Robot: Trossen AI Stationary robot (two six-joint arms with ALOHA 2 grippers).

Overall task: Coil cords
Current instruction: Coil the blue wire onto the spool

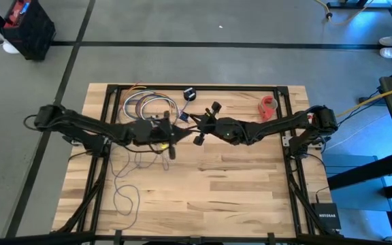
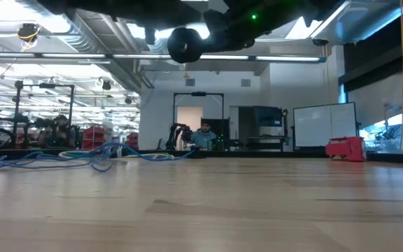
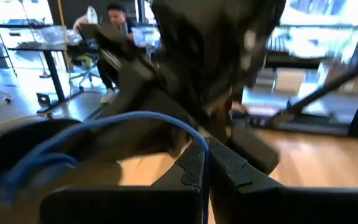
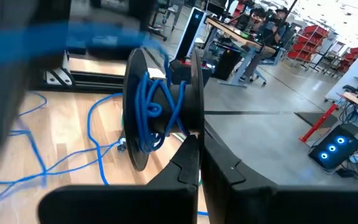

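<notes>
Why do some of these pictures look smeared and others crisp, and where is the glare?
Left wrist view: the dark arm and blue cord are smeared. Right wrist view: the spool wound with cord is fairly crisp, the near top corner blurred. Low view: bright ceiling lights glare, the arms overhead mere silhouettes. High view: evenly lit, with bluish light at the right edge.

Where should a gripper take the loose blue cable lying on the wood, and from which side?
Probably the loose loop of the cable near the left edge of the table, from straight above: it lies flat on bare wood, clear of the wire bundle.
</notes>
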